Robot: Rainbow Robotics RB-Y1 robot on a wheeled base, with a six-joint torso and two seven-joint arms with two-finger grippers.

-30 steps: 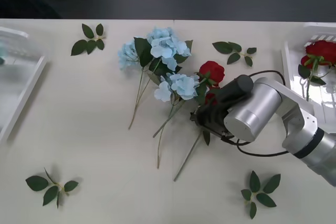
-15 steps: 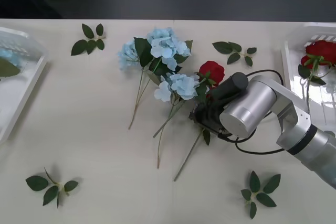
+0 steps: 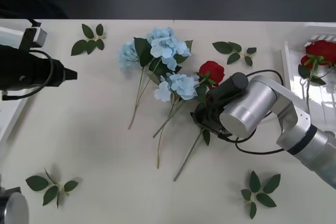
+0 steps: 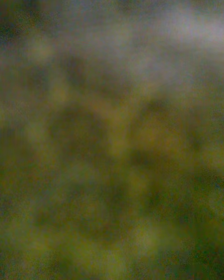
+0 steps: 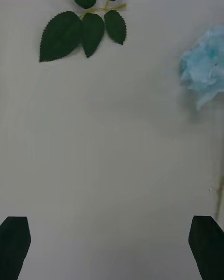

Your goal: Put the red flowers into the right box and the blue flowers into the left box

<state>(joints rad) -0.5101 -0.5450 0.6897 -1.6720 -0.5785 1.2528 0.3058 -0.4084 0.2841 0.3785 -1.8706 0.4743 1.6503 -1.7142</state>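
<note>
Now the right gripper (image 3: 202, 115) is down among rose leaves beside a red flower (image 3: 212, 71); its jaws' state I cannot tell. Left gripper (image 5: 112, 242) hovers wide open over bare surface (image 3: 94, 129), blue flowers (image 3: 167, 45) ahead, holding nothing.

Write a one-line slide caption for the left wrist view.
Open left gripper hovers over the bare table, a leaf sprig ahead and a pale blue flower at the edge.

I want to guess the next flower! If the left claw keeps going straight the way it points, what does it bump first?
Probably the blue flowers. The open left claw points across bare table toward them; height is unclear.
</note>
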